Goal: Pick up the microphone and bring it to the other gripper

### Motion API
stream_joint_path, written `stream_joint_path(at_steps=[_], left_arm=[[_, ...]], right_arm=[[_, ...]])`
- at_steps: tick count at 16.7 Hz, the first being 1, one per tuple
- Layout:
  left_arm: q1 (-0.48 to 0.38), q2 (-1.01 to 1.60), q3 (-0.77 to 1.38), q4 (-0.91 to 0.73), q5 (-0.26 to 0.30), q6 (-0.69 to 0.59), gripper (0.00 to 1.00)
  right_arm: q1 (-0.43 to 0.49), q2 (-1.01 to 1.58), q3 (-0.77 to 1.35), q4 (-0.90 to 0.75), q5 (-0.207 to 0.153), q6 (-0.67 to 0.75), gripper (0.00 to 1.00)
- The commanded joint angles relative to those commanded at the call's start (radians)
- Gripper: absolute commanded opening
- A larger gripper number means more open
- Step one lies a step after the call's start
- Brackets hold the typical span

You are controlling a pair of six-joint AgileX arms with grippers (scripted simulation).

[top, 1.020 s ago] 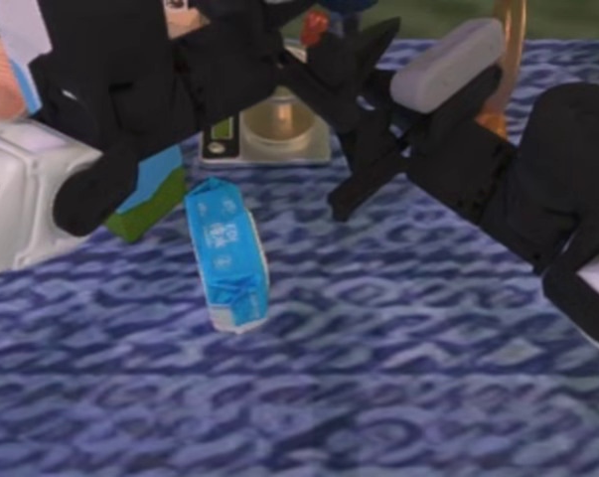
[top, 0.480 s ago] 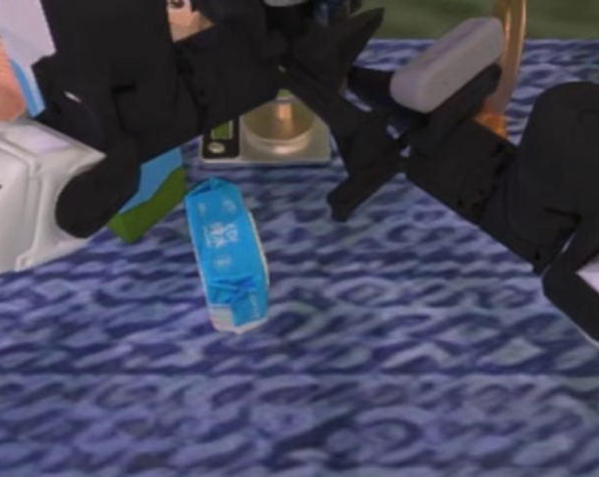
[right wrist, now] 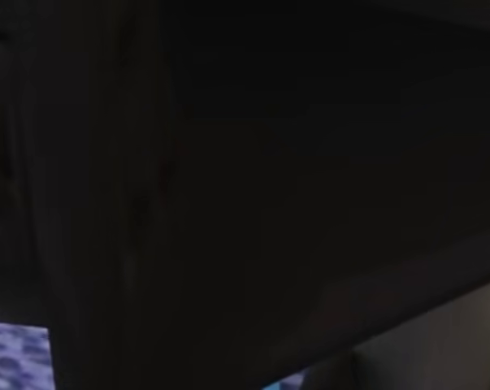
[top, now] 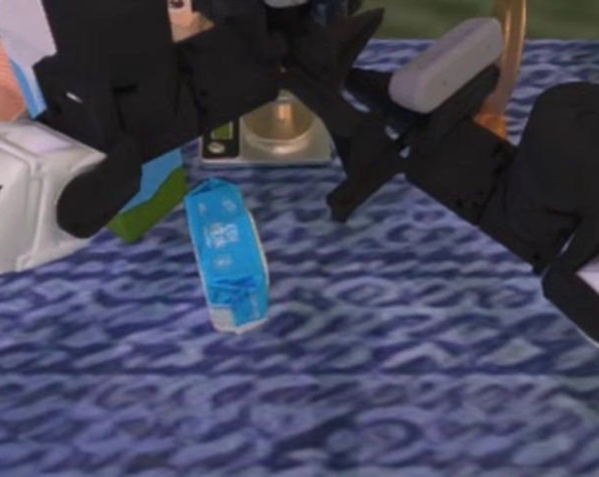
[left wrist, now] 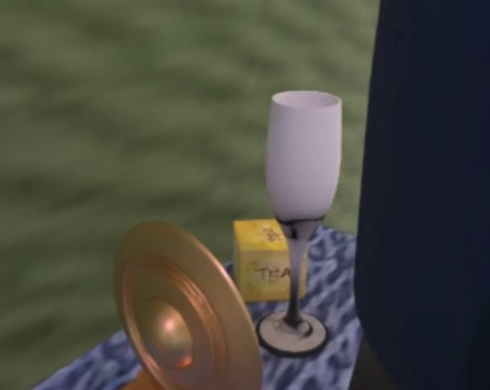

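Both claws meet high at the tabletop's far edge: left claw just beside right claw. The microphone is hidden; neither claw's grip state is discernible.

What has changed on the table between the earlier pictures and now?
The small red object seen a second ago near the left gripper, at the table's far edge, is now hidden; the gripper shifted slightly toward it. The right gripper, the blue packet and the scale stayed as they were.
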Motion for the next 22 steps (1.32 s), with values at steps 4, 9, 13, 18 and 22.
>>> stream_joint_path(at_steps=[4, 9, 13, 18, 22], left_arm=[[0.000, 0.000, 0.000, 0.000, 0.000, 0.000, 0.00], [0.000, 0.000, 0.000, 0.000, 0.000, 0.000, 0.00], [0.000, 0.000, 0.000, 0.000, 0.000, 0.000, 0.00], [0.000, 0.000, 0.000, 0.000, 0.000, 0.000, 0.00], [0.002, -0.001, -0.001, -0.001, 0.001, 0.001, 0.00]], right_arm=[[0.000, 0.000, 0.000, 0.000, 0.000, 0.000, 0.38], [0.000, 0.000, 0.000, 0.000, 0.000, 0.000, 0.75], [0.000, 0.000, 0.000, 0.000, 0.000, 0.000, 1.00], [0.000, 0.000, 0.000, 0.000, 0.000, 0.000, 1.00], [0.001, -0.003, -0.003, -0.001, -0.001, 0.000, 1.00]])
